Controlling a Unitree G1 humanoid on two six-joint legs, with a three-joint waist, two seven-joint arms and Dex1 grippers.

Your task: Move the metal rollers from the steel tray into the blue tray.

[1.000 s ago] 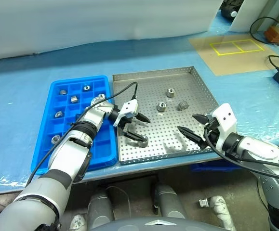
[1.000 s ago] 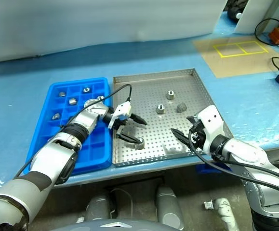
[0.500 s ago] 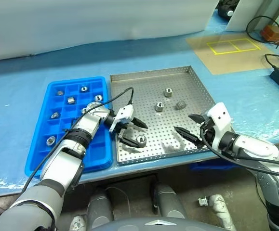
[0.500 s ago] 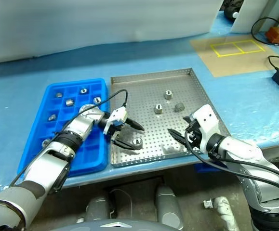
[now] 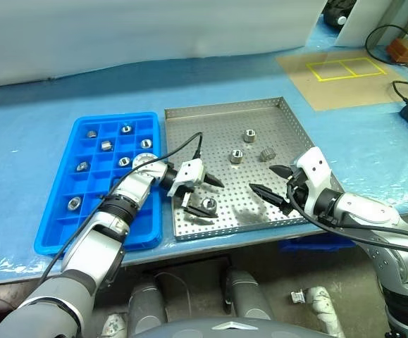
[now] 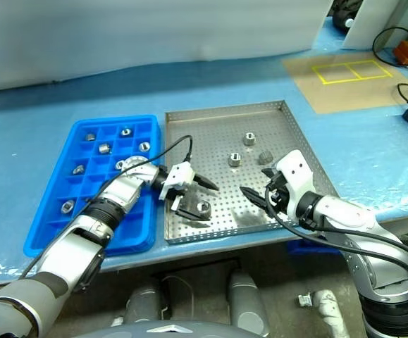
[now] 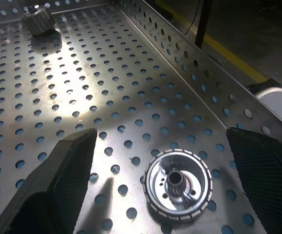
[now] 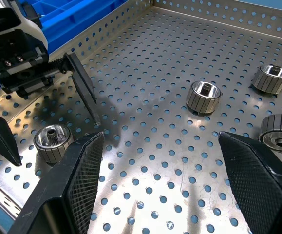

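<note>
Large square silver steel tray (image 5: 288,134) with perforated floor and low rim sits on a blue-covered bench, its left edge just beside a bright blue rectangular plastic tray (image 5: 56,211) divided into square compartments. Four small silvery-grey metal rollers, ribbed short cylinders with centre holes, lie in the steel tray: one near the front-left corner (image 5: 207,206), and three grouped toward the middle and back: one at centre (image 5: 237,156), one just right of it lying on its side (image 5: 266,154), one farther back (image 5: 249,136). Seven more rollers sit in separate compartments of the blue tray, among them one at the back left (image 5: 91,134) and one alone toward the front left (image 5: 73,203). Left gripper (image 5: 199,198) reaches across from over the blue tray into the steel tray, black fingers spread wide, straddling the front-left roller without touching it; the left wrist view shows that roller (image 7: 178,185) standing on the floor between the two finger pads, clear gaps on both sides. Right gripper (image 5: 268,182) hangs over the front-right part of the steel tray, pointing left, fingers apart and holding nothing; the grouped rollers lie beyond it. A tan board (image 5: 337,77) with yellow taped rectangles lies on the bench behind the steel tray, to the right.
</note>
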